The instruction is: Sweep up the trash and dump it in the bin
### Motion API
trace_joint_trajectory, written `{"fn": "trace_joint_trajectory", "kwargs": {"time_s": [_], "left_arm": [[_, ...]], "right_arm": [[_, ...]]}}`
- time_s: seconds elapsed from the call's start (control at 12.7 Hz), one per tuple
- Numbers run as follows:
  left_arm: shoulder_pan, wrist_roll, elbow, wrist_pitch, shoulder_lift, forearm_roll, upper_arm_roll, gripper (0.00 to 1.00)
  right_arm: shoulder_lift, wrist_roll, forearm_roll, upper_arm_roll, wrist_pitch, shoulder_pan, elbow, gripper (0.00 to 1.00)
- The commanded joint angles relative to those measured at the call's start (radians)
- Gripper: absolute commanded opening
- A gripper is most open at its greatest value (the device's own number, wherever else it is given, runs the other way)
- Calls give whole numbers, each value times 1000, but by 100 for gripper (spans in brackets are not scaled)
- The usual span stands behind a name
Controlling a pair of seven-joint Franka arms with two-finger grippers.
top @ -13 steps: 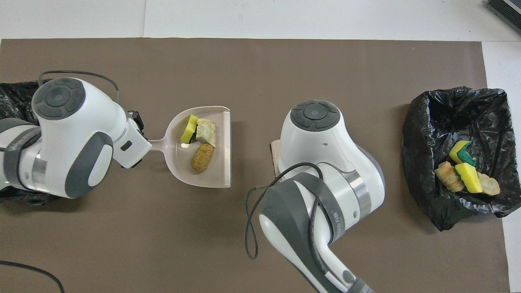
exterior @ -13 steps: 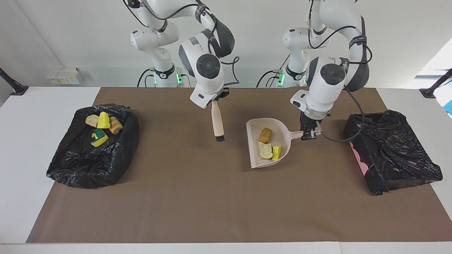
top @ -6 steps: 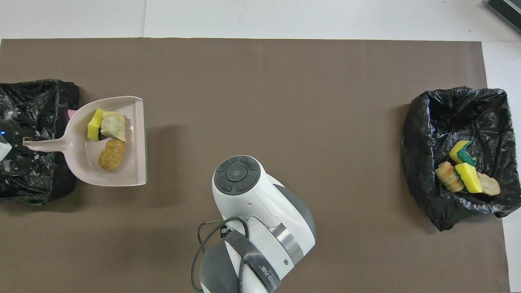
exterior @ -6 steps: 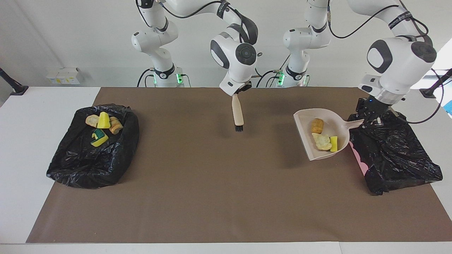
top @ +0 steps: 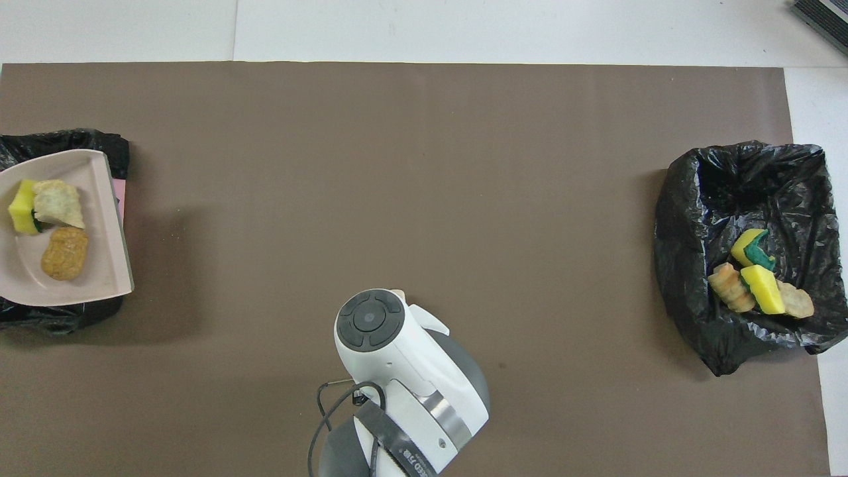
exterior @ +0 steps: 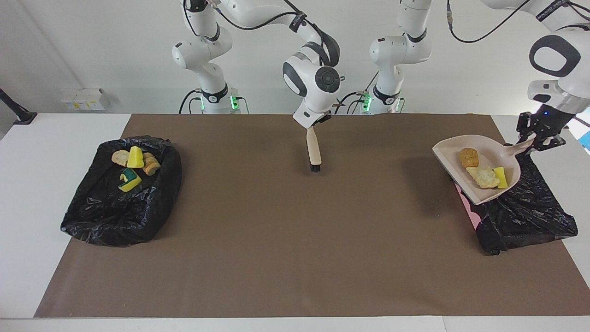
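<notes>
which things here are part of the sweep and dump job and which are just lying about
In the job:
- dustpan with three scraps, over the bin, held by the left gripper
- brush, held by the right gripper
- other bin with four scraps

Lying about:
- small white boxes
- brown mat

Left end effector (exterior: 536,139) raised at its table end, clamped shut, right end effector (exterior: 318,121) mid-table, clamped

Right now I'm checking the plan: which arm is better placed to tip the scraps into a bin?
Left. The left gripper holds the dustpan with three scraps over the black-lined bin. The right gripper only holds the brush mid-table.
</notes>
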Motion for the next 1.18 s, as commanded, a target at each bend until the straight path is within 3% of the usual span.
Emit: {"fn": "trace_joint_trajectory", "kwargs": {"time_s": [0.0, 0.24, 0.31, 0.78, 1.1], "left_arm": [[5, 26, 47, 84, 47, 113, 16, 0], [11, 6, 58, 152, 70, 269, 33, 0], [12, -16, 61, 162, 71, 343, 34, 0], [8, -135, 85, 155, 68, 634, 33, 0], [-21, -208, 90, 85, 44, 812, 19, 0]], "right_arm": [[-11, 29, 47, 0, 125, 25, -76, 0], [-3, 37, 49, 0, 151, 28, -91, 0], [-3, 46, 46, 0, 132, 26, -84, 99], [-33, 40, 29, -9, -39, -7, 40, 100], [-162, -2, 26, -12, -141, -122, 50, 100]]}}
